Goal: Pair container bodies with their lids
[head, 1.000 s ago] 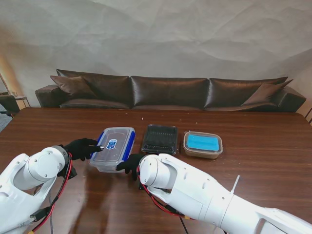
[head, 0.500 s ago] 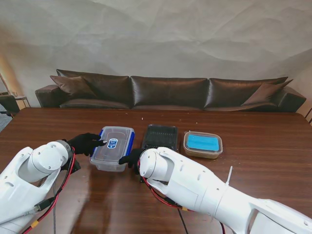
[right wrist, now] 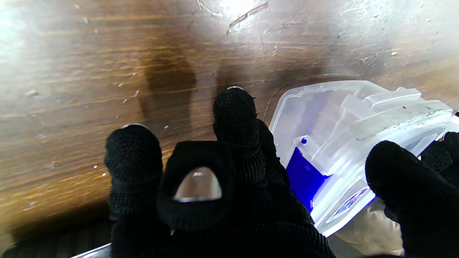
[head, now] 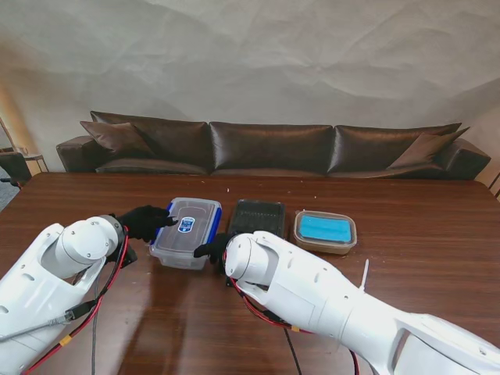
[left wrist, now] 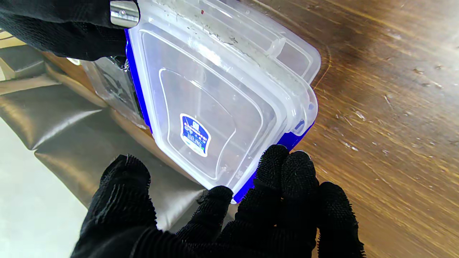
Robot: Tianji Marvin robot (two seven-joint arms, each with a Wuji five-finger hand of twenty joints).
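A clear container [head: 187,231] with a clear lid, blue side clips and a blue label is held between both black-gloved hands, left of the table's middle. My left hand [head: 145,221] grips its left side; the fingers [left wrist: 283,186] press on a blue clip at the rim of the clear container [left wrist: 215,100]. My right hand [head: 212,248] holds the nearer right corner, thumb and fingers [right wrist: 235,118] around the edge of the clear container [right wrist: 358,122]. Whether it rests on the table is unclear.
A black ribbed container [head: 256,219] lies just right of the clear one. Farther right stands a brown container with a blue lid [head: 325,230]. A dark sofa [head: 273,148] runs behind the brown wooden table [head: 422,258].
Both hands have carried the clear container away from me and slightly right. It is about as level as it was a second ago, beside the black container.
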